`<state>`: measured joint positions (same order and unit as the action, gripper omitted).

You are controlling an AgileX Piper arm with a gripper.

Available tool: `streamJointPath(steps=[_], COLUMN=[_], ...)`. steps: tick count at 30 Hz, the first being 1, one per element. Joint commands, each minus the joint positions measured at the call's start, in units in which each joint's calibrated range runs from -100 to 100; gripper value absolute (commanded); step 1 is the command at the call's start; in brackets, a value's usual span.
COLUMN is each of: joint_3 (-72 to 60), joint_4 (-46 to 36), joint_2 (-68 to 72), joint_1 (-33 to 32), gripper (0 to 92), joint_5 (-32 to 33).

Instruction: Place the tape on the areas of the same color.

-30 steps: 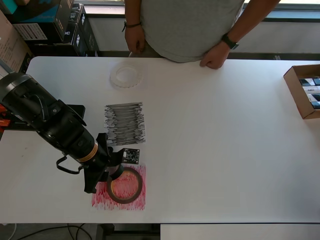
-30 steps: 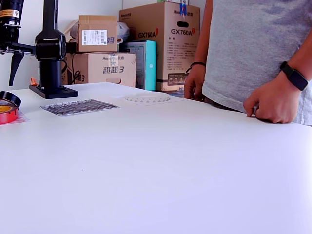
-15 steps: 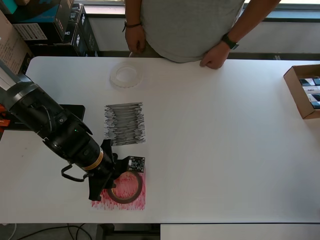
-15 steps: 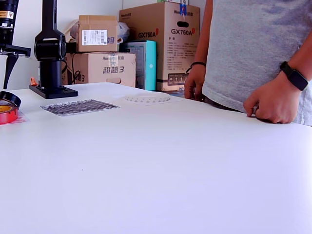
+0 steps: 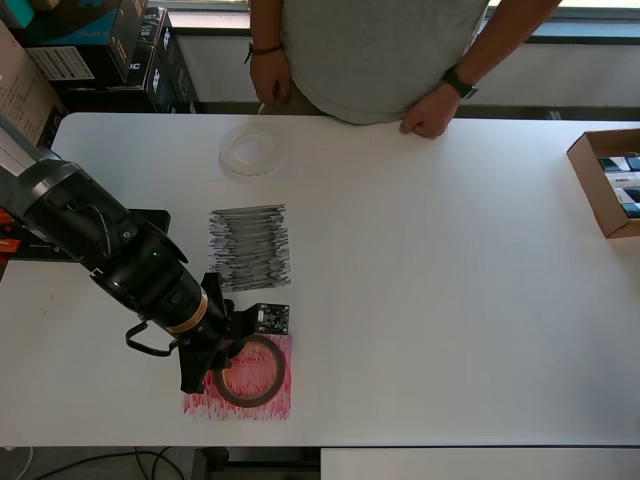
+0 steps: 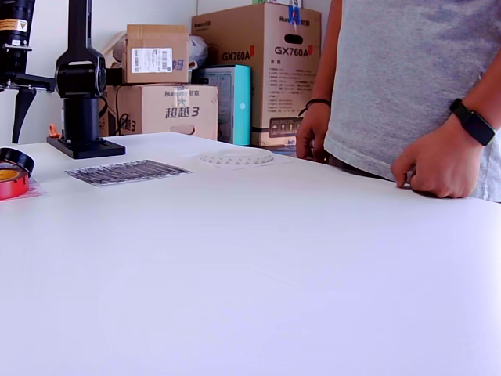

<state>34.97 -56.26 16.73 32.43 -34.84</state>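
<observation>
A dark-red tape roll (image 5: 262, 379) with a yellowish core lies flat on the red scribbled sheet (image 5: 270, 405) near the table's front edge; it also shows at the exterior view's far left (image 6: 11, 182). My gripper (image 5: 212, 362) sits low over the roll's left rim, and its jaws are part open. A black rounded piece (image 6: 16, 159) rests tilted on the roll's top; I cannot tell whether it is the black tape or a finger. The black scribbled sheet (image 5: 250, 247) lies bare. The translucent white roll (image 5: 251, 151) lies far back.
A person stands at the far edge with a hand (image 5: 432, 113) resting on the table. An open cardboard box (image 5: 608, 180) sits at the overhead view's right edge. The arm's base (image 6: 82, 145) and stacked cartons (image 6: 164, 86) stand at the exterior view's left.
The arm shifted toward the front edge, then drew back slightly. The dark-red roll stayed in place on the red sheet.
</observation>
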Motion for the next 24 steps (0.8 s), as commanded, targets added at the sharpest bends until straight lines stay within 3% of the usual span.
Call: streamJointPath(steps=[1,24], joint_3=[1.4,2.4], joint_4=[0.2,0.6], joint_2=[-0.7,0.0], joint_1=[-0.1,-0.1], gripper=[51.2,51.2], joint_5=[-0.2,-0.3])
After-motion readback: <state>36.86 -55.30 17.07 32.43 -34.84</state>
